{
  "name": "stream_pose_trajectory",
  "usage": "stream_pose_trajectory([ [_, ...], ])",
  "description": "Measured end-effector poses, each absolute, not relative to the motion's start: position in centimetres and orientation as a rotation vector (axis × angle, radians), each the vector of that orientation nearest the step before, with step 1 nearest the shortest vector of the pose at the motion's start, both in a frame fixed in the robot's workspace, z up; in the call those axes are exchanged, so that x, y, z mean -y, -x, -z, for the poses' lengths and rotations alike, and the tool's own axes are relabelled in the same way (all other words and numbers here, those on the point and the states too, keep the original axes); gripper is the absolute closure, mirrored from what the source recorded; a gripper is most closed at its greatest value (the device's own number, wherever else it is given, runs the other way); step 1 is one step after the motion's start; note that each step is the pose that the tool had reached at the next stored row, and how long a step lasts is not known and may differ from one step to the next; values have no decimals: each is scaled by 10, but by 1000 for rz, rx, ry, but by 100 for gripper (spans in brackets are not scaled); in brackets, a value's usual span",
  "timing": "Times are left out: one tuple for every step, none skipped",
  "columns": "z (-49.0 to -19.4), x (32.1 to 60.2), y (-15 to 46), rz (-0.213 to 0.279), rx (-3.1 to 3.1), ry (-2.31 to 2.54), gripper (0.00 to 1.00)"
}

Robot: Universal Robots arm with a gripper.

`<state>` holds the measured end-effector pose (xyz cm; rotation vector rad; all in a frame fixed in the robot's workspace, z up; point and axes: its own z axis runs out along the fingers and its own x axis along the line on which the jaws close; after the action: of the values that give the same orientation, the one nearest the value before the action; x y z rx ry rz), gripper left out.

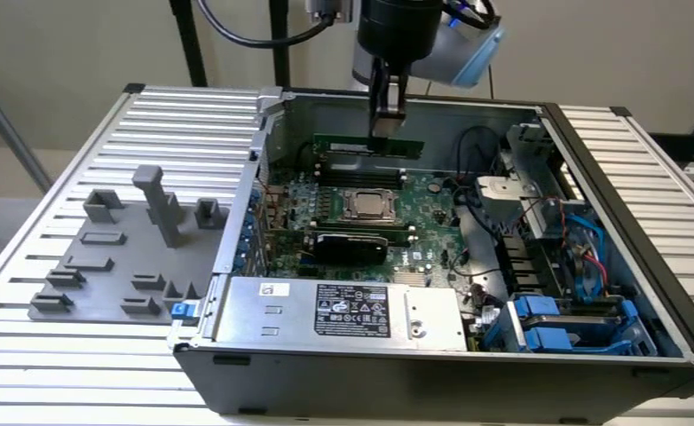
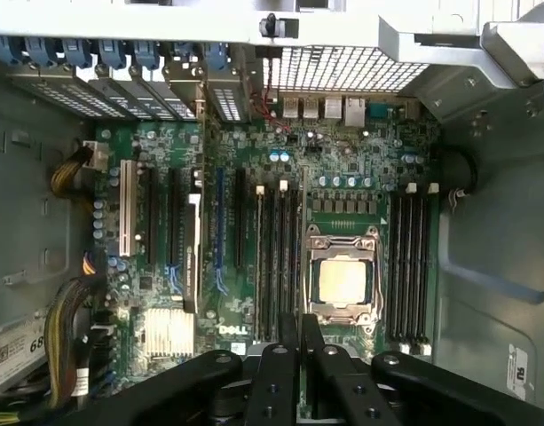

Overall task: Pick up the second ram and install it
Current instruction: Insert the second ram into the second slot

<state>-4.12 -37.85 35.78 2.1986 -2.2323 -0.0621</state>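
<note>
**Exterior view**
- The gripper (image 1: 384,133) hangs inside the open case (image 1: 631,222), on the near side of the CPU socket (image 1: 371,206).
- Its fingers are nearly closed and pinch the second ram (image 1: 344,143) by its upper edge, a little off the stick's middle.
- The stick stands on edge with its long side running across the view. It is just on the near side of the CPU socket, over the memory slots there.
- Whether its lower edge touches a slot: cannot tell.
- The black card (image 1: 350,244) lies across the board on the near side of the CPU socket. The power supply (image 1: 335,311) is nearer again.
- The grey fixture plate (image 1: 110,266) with its posts sits outside the case. It is well apart from the CPU socket, toward the exterior view's left, on the slatted table (image 1: 655,160).

**Wrist view**
- This view looks straight down on the board.
- The gripper (image 2: 300,321) shows two black fingers (image 2: 287,342) drawn close, with only a thin slit between them. What sits in the slit cannot be made out.
- The fingertips are just beside the CPU socket (image 2: 342,282). They line up with the near bank of memory slots (image 2: 273,257), which lies between the socket and the expansion slots (image 2: 174,231).
- A further slot bank (image 2: 409,266) lies on the socket's other side.
</note>
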Motion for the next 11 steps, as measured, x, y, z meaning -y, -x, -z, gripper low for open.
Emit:
stream_pose_trajectory([
  [-356, 378, 41, 64, 2240, -2192, 100],
  [-354, 378, 41, 65, 2245, -2188, 100],
  [-353, 378, 41, 68, 2249, -2186, 100],
  [-352, 378, 41, 70, 2252, -2186, 100],
  [-350, 378, 41, 73, 2254, -2188, 100],
  [-349, 378, 41, 76, 2255, -2189, 100],
  [-348, 378, 41, 78, 2257, -2191, 100],
  [-347, 378, 41, 79, 2259, -2193, 100],
  [-346, 378, 41, 79, 2260, -2194, 100],
  [-345, 378, 41, 78, 2261, -2196, 100],
  [-343, 378, 41, 78, 2262, -2197, 100],
])
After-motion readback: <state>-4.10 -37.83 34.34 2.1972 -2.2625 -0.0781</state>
